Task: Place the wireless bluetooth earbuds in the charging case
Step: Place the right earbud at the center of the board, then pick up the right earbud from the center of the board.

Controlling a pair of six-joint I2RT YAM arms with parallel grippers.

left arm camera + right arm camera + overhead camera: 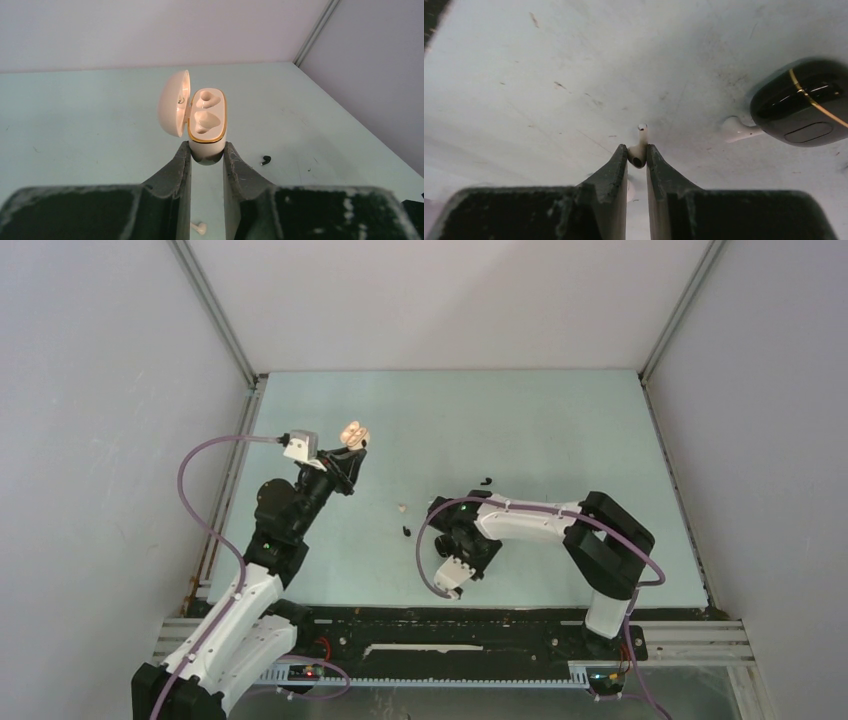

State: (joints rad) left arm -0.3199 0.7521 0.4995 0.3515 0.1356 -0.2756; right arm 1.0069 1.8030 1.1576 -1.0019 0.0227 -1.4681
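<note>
My left gripper point(207, 150) is shut on the lower end of a pale charging case point(207, 120) with a gold rim, held above the table. Its lid point(172, 102) hangs open to the left and both sockets look empty. In the top view this case point(354, 433) is at the left, raised. My right gripper point(637, 150) is shut on a white earbud point(638, 155), stem pointing away, close over the table. A second white earbud point(736, 127) lies against a closed black case point(804, 102) with a gold line.
Loose buds lie mid-table: a white one point(401, 507), a black one point(406, 531) and another black one point(486, 480). The left wrist view shows a black bud point(265, 160) to the right and a white bud point(200, 228) under the fingers. Walls enclose the table.
</note>
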